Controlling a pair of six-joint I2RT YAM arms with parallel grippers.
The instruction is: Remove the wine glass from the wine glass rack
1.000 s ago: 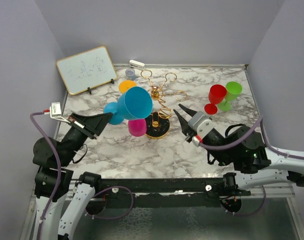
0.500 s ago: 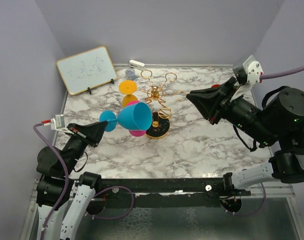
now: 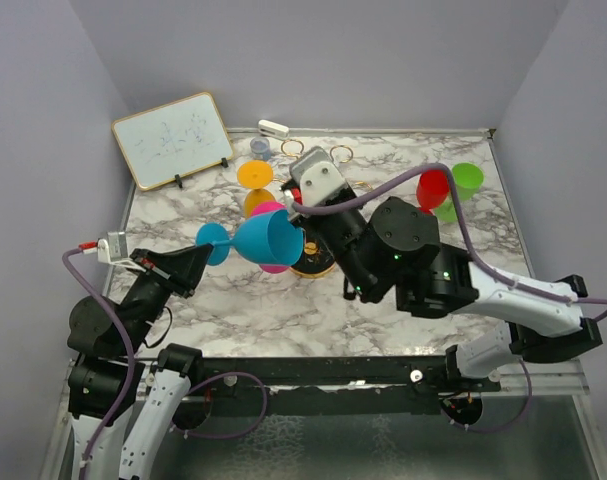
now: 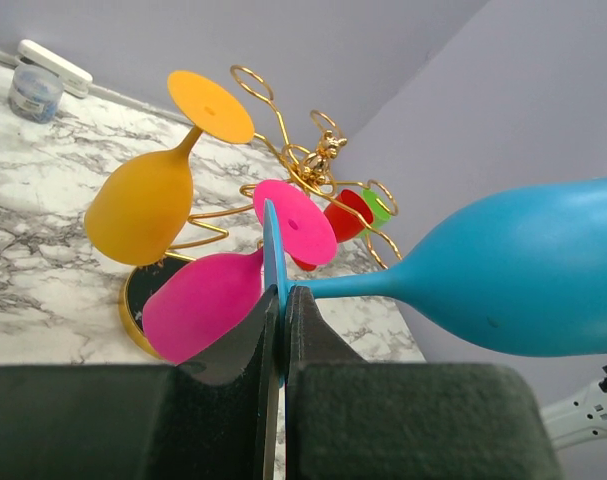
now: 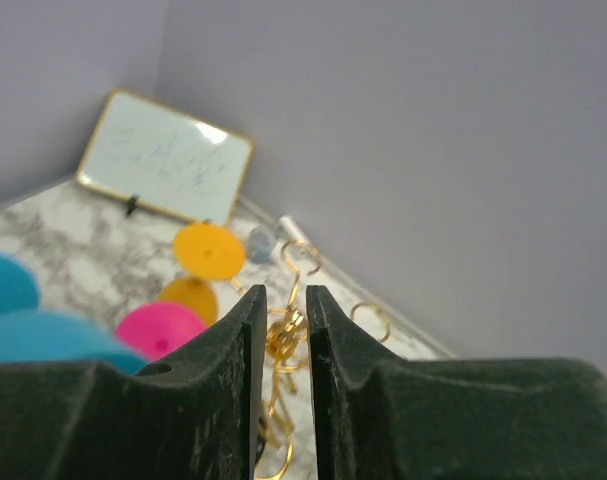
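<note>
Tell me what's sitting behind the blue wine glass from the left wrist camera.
Pink glass and orange glass hang foot-up on the gold rack; a red glass and green glass show beyond. The blue glass hides whatever lies to the right.

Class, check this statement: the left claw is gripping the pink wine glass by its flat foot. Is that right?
No. The left claw grips the blue wine glass by its flat foot, not the pink one; the left wrist view shows it.

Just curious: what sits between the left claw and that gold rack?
In the left wrist view, the pink glass, hanging on the rack, past the left gripper clamping the blue glass.
</note>
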